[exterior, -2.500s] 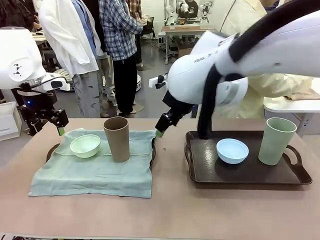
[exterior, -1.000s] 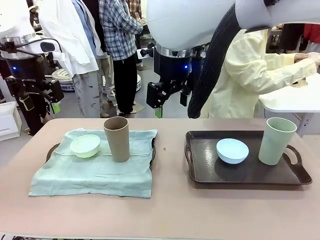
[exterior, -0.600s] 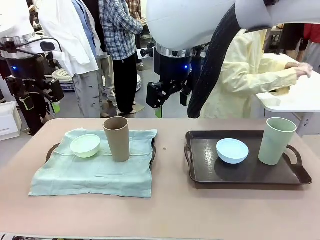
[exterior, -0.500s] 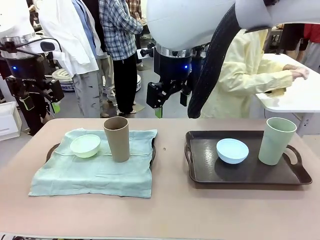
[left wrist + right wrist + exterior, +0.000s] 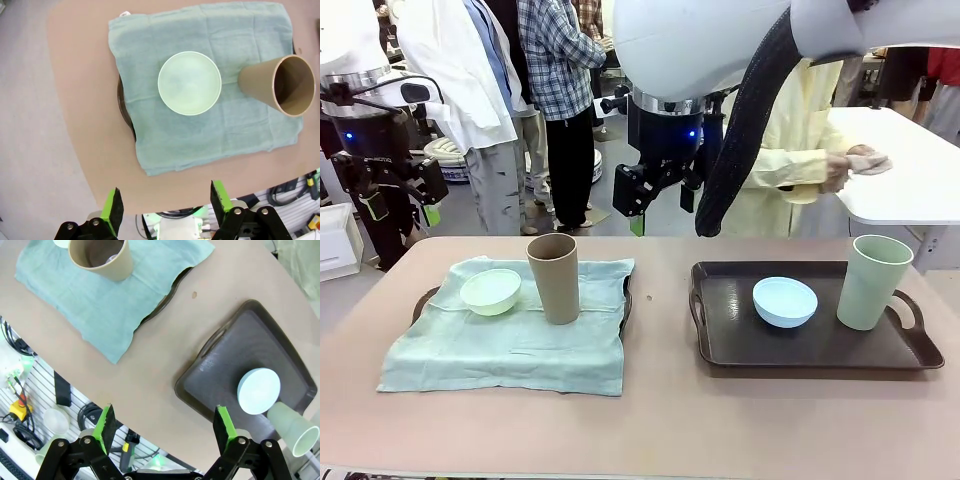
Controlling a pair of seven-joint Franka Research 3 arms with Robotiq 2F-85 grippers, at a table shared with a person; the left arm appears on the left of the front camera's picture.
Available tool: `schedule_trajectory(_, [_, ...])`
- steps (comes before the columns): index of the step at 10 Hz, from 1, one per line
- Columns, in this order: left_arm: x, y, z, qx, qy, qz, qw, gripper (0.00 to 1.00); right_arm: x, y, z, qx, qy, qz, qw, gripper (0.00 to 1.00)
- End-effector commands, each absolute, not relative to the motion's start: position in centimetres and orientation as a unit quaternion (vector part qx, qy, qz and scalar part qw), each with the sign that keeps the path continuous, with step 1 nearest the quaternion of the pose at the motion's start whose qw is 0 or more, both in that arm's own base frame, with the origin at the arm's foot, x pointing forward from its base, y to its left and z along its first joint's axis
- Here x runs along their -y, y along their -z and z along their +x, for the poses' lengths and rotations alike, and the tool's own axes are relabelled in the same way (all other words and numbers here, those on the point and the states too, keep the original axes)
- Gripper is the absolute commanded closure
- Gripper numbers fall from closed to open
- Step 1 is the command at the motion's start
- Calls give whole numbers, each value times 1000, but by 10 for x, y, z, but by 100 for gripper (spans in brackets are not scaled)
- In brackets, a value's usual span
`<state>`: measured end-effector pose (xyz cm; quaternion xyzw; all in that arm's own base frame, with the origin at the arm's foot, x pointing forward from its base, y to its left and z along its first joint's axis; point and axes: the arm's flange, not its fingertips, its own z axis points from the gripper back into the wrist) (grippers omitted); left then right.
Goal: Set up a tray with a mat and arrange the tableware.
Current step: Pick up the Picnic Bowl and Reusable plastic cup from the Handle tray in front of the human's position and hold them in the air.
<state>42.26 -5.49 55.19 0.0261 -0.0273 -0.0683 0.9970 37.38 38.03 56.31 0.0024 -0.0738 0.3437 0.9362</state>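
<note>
Here, from left: my left jaws hang released, raised clear of the counter [image 5: 660, 420]. Below them a green mat [image 5: 510, 350] drapes the left tray [image 5: 421, 303], bearing the mint bowl [image 5: 490, 291] and the brown tumbler [image 5: 553, 278]. My right jaws hover released at centre. The bare right tray [image 5: 720, 350] holds the blue bowl [image 5: 785, 301] and the sage tumbler [image 5: 872, 282].

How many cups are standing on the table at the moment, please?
2. The brown cup stands on the green cloth covering the left tray; the pale green cup stands at the right end of the dark tray. None looks hidden.
</note>
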Motion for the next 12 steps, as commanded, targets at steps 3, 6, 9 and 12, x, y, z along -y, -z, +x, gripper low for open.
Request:
schedule_trajectory(3, [55, -552, 423, 27, 68, 26, 997, 8, -371, -567, 370, 62, -341, 4, 938, 0])
schedule_trajectory(6, [64, -558, 418, 14, 39, -25, 999, 8, -290, -600, 375, 78, -230, -18, 970, 0])
schedule_trajectory(9, [72, -567, 417, 33, 48, -106, 993, 8, -186, -637, 359, 109, -135, 12, 985, 0])
schedule_trajectory(12, [65, -566, 429, 38, 51, -177, 982, 8, -65, -655, 338, 148, -64, 70, 984, 0])
